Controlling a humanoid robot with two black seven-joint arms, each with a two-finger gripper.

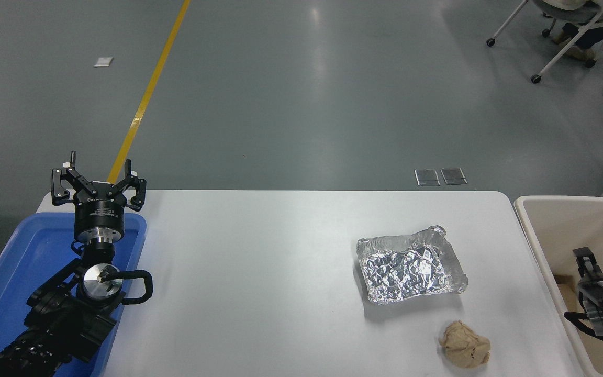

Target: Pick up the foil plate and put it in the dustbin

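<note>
The foil plate (410, 266), a shallow crinkled silver tray, lies flat on the white table (249, 272) right of centre. The cream-white dustbin (558, 220) stands off the table's right edge. My right gripper (588, 264) comes in at the right edge, low over the dustbin's inside and well to the right of the foil plate; it holds nothing that I can see. My left gripper (98, 180) is open and empty, parked at the lower left above the blue tray.
A tan crumpled paper ball (464, 344) lies near the table's front edge, just in front of the foil plate. A blue plastic tray (19, 262) sits at the table's left end. A wheeled chair (558, 31) stands on the floor far right.
</note>
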